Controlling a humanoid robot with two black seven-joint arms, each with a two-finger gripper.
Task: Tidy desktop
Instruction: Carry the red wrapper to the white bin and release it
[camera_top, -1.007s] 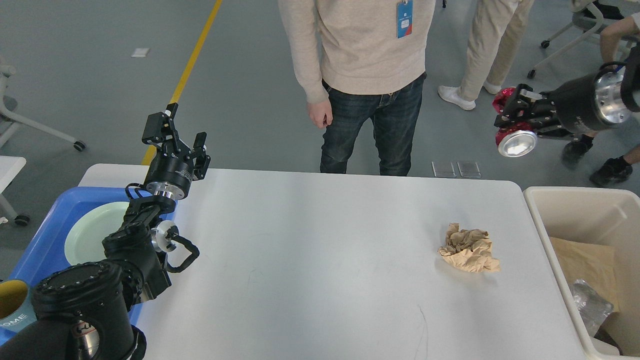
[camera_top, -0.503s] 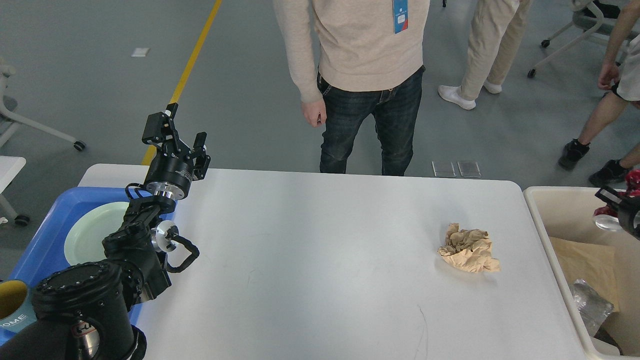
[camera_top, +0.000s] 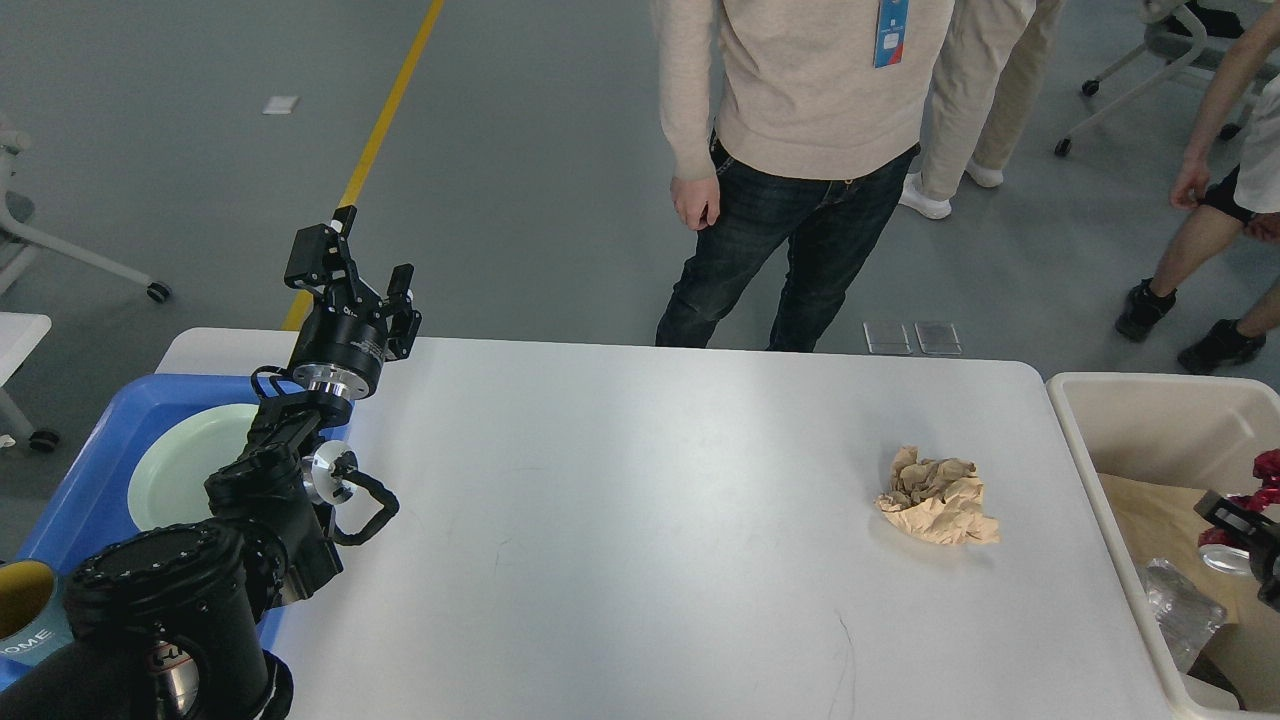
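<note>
The white desktop (camera_top: 650, 500) fills the middle of the head view. A crumpled ball of brown paper (camera_top: 938, 510) lies on its right part. My left gripper (camera_top: 360, 265) is raised above the desk's far left corner, open and empty. My right gripper (camera_top: 1238, 520) shows only at the right edge, low inside the cream bin (camera_top: 1085, 470). It is shut on a red can (camera_top: 1268, 468) with a silver end. Most of the right arm is out of view.
A blue tray (camera_top: 90, 480) on the left holds a pale green plate (camera_top: 180, 470) and a yellow cup (camera_top: 25, 600). The bin holds brown paper (camera_top: 1160, 520) and clear plastic (camera_top: 1180, 600). A person (camera_top: 800, 150) stands at the far edge, and others stand at the right.
My right gripper has come down with the red can from high at the far right into the bin. The person at the far edge has stepped right. My left arm has not moved.
</note>
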